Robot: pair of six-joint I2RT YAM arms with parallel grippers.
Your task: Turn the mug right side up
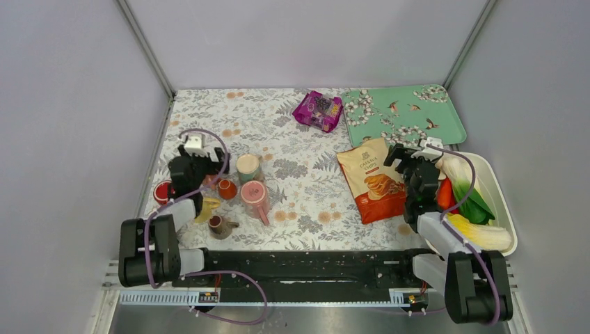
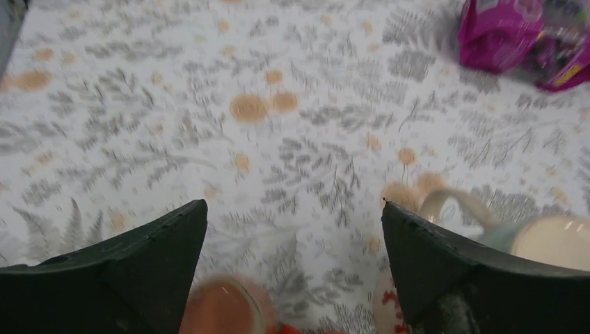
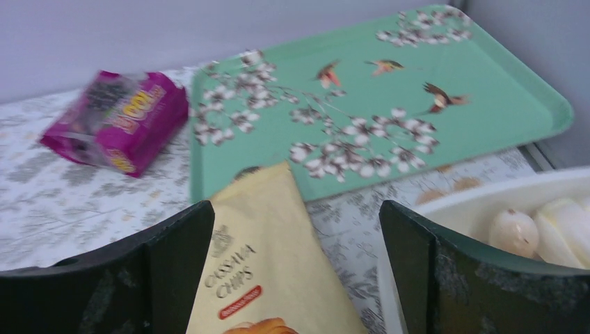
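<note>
Mug, the pink one, stands left of centre on the table with what looks like its base up and its handle pointing toward the near edge. A cream-lined mug sits just behind it and a small orange cup just to its left. The step in hand appears to be the approach, since nothing is gripped yet. The left gripper hovers near this cluster with its jaws spread wide and cups and cloth in view between them. The right gripper is likewise spread and empty, well apart over the chips bag. The next move probably calls for the left arm to come over the pink mug, close on its wall or handle, lift and roll it over. It should avoid knocking the neighbours, including the red cup and the brown jug. The wrist view is blurred, so how the fingers line up with the mug cannot be told. A floral tablecloth covers the table, likely giving fair grip. Plain grey walls close it in on three sides. A green tray, a purple packet and a white basin holding toy food occupy the right half.
</note>
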